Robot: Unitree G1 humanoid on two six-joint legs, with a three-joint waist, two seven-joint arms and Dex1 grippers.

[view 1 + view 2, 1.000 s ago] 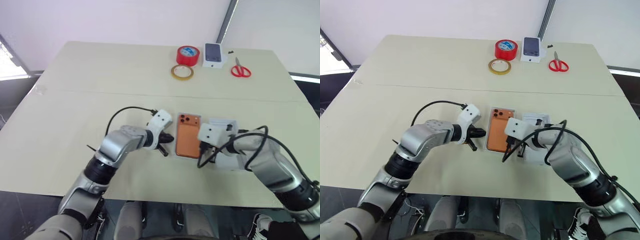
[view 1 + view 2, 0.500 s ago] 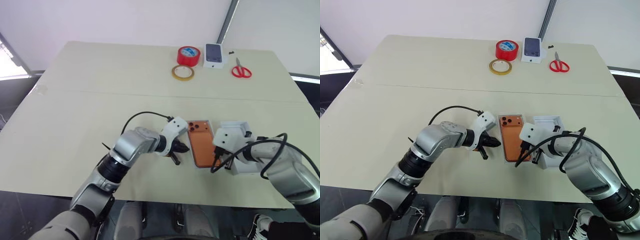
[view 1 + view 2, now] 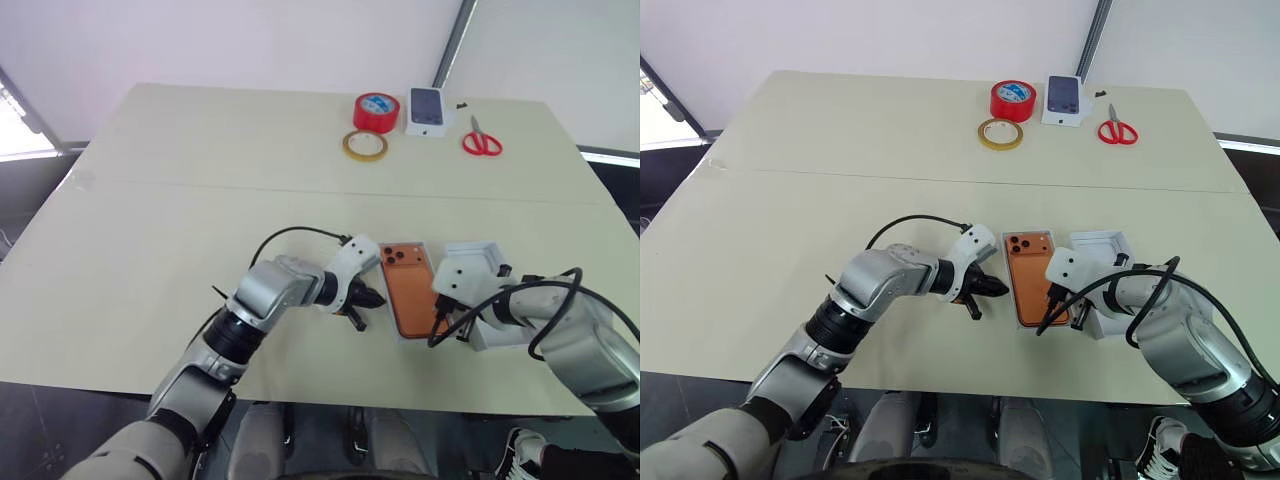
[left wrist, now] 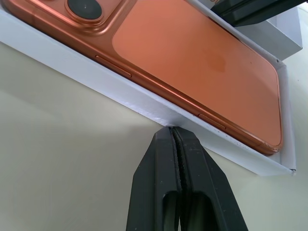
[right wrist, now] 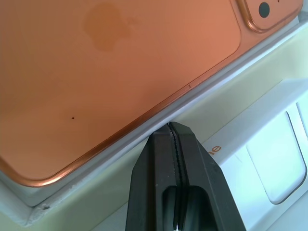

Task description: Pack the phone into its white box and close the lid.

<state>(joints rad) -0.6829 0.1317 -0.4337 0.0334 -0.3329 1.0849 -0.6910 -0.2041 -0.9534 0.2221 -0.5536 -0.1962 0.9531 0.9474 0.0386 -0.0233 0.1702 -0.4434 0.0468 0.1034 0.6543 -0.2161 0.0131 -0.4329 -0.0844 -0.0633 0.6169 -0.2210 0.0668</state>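
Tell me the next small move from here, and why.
Probably draw the right end effector back from the white box and open it over the lid beside it. The phone already lies inside the box, both end effectors are shut with their tips against the box's opposite long walls, left end effector included, and the lid is not on yet.

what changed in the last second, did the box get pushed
Yes. The white box with the phone in it slid toward the robot's right, both shut end effectors, left and right, travelling with it at its long sides. The lid shifted right too. Tape rolls, small box and scissors stayed put.
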